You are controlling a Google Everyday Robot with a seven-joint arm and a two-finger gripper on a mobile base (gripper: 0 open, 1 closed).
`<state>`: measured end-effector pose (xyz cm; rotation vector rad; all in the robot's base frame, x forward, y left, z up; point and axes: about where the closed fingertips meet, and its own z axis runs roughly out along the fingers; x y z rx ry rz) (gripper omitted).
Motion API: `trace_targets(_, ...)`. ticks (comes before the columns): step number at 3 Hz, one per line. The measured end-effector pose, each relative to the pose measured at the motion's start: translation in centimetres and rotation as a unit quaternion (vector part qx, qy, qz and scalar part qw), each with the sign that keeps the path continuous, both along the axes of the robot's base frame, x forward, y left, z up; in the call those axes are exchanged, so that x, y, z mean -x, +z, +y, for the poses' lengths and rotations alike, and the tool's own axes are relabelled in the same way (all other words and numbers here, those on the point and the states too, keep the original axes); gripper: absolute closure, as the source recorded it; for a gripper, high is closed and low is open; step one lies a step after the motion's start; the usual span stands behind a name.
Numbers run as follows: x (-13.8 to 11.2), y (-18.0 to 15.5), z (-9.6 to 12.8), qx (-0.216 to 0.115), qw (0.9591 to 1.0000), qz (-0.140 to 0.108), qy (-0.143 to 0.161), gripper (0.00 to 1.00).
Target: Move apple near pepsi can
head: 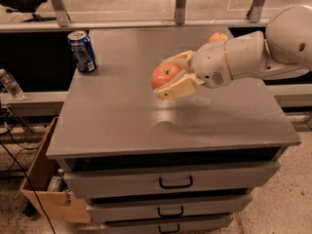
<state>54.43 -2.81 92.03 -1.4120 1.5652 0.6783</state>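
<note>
We see gripper (164,80) clamped around apple (165,73), held above grey cabinet top (126,126). We see pepsi can (82,51) upright at back-left corner, well apart.

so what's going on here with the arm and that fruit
The robot's arm reaches in from the right over the grey cabinet top, and its gripper is shut on the apple, holding it just above the surface, about mid-table. The pepsi can stands upright at the back left corner, well apart from the apple, so the apple is not yet near it. A small orange fruit sits behind the arm.
</note>
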Motion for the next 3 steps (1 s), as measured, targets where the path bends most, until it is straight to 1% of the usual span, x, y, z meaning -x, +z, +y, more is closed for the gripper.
trace_targets(1,0.1,-0.2,0.1,0.000,1.0000,0.002,0.001,1.00)
trace_targets(2,-2.0,-0.9,3.0,-0.017,0.9993,0.004,0.032,1.00)
trace_targets(3,-6.6,-0.9,7.7,-0.041,0.9971,-0.018,0.061,1.00)
